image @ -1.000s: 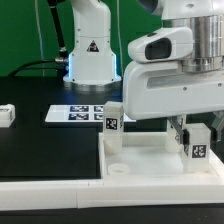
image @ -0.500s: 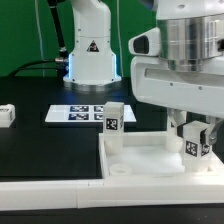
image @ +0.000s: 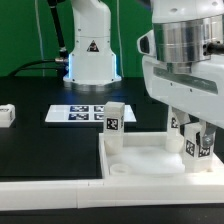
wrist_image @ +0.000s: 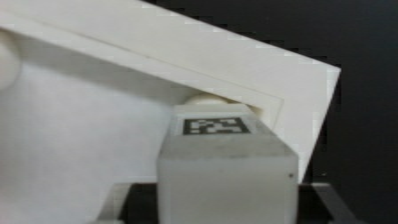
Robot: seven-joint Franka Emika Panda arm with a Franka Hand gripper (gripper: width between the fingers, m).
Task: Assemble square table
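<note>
Gripper hangs over the tabletop at the exterior view's right, its two fingers clamped on an upright leg block whose tag faces the camera. In the wrist view that leg block stands just inside the tabletop's raised corner rim, seemingly over a round socket. Holding it vertical there looks meant for seating or twisting it home. A second leg block stands upright in the far corner toward the exterior view's left, probably already fitted. The tabletop lies on the black table, just beside the long white bar fence, likely as a brace. Beyond lie the marker board and, well apart, a loose white block, possibly another leg.
</note>
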